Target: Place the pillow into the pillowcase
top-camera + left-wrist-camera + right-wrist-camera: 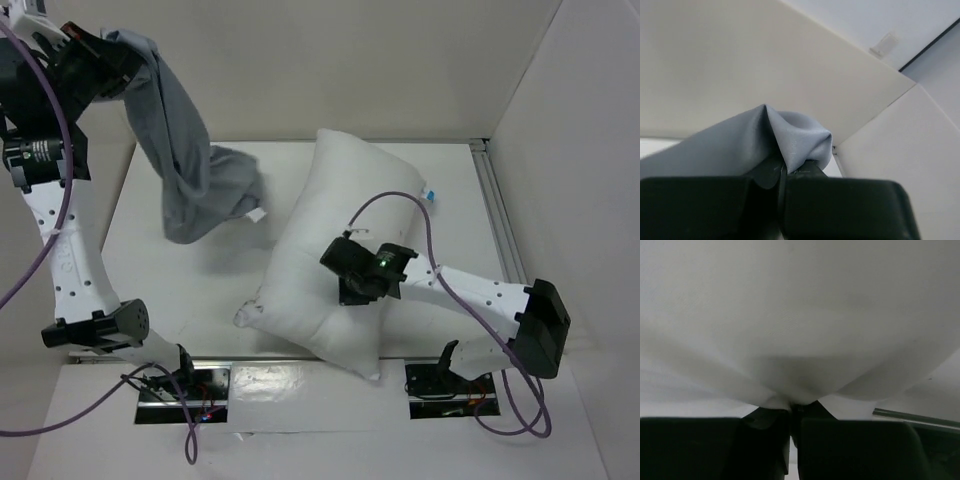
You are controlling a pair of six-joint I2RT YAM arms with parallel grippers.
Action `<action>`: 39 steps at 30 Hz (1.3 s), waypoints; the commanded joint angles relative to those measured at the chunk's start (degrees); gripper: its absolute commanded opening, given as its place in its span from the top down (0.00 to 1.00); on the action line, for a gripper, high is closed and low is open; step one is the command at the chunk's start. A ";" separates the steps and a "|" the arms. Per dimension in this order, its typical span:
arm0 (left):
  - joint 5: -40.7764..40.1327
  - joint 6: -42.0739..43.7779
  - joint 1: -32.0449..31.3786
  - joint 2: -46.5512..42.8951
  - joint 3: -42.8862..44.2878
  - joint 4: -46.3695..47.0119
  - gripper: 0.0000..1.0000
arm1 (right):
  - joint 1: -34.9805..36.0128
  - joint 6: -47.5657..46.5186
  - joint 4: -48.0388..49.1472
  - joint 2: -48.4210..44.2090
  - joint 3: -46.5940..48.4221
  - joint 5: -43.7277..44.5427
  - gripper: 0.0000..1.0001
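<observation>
Two pinches are set: left gripper (pixel 782 172) clamped on a fold of the pillowcase (pixel 185 170), the sack hanging below it; right gripper (pixel 792 410) nipping fabric of the pillow (pixel 340 210) directly beneath it; open the sack's mouth before feeding a pillow corner in.

1. Left of the pillow (pixel 320 200): open table (pixel 175 290), passable on the near side
2. Far-left of the pillow: blocked by hanging pillowcase (pixel 185 170)
3. Right of the pillow: narrow strip, hemmed by side wall (pixel 570 150)

Soft, even bright light, faint shadow beside the pillow (pixel 320 200), wrist views blurry up close.
</observation>
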 commanded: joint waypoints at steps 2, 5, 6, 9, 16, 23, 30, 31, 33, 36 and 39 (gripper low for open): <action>6.14 -1.11 0.81 1.71 -6.70 -0.19 1.00 | -12.67 3.14 -4.71 -0.41 -0.86 9.50 1.00; 8.17 -0.50 0.81 1.71 -7.86 -0.71 1.00 | -22.61 -2.03 -9.12 -0.41 5.38 16.62 1.00; 9.40 0.02 0.81 2.50 -7.86 -1.68 1.00 | -26.90 -5.27 -9.14 -0.41 9.40 18.03 1.00; 11.24 0.73 0.29 3.29 -7.33 -3.44 1.00 | -32.98 -9.95 -11.07 0.12 16.44 22.78 1.00; 11.78 2.49 0.29 2.77 -8.04 -4.85 1.00 | -34.26 -25.41 -3.27 0.30 26.92 13.42 0.07; 11.08 2.57 -1.38 2.77 -10.58 -4.85 1.00 | -20.20 -26.04 12.19 8.89 23.88 -7.33 0.62; 11.07 4.50 -1.38 2.15 -11.03 -6.70 1.00 | -26.40 -21.32 12.24 19.62 16.73 -4.76 1.00; 12.47 5.21 -1.38 2.15 -10.33 -6.70 1.00 | -27.98 -20.51 7.00 20.93 17.60 2.07 1.00; 16.34 5.74 -1.38 1.62 -9.63 -6.09 1.00 | -28.96 -20.76 3.79 20.95 20.50 8.44 1.00; 18.89 5.74 -1.38 0.57 -8.31 -6.08 1.00 | -28.09 -27.15 8.94 17.79 22.88 3.75 1.00; 20.91 5.13 -1.38 -0.48 -6.90 -6.08 1.00 | -24.15 -31.74 22.78 13.66 21.41 -7.68 0.46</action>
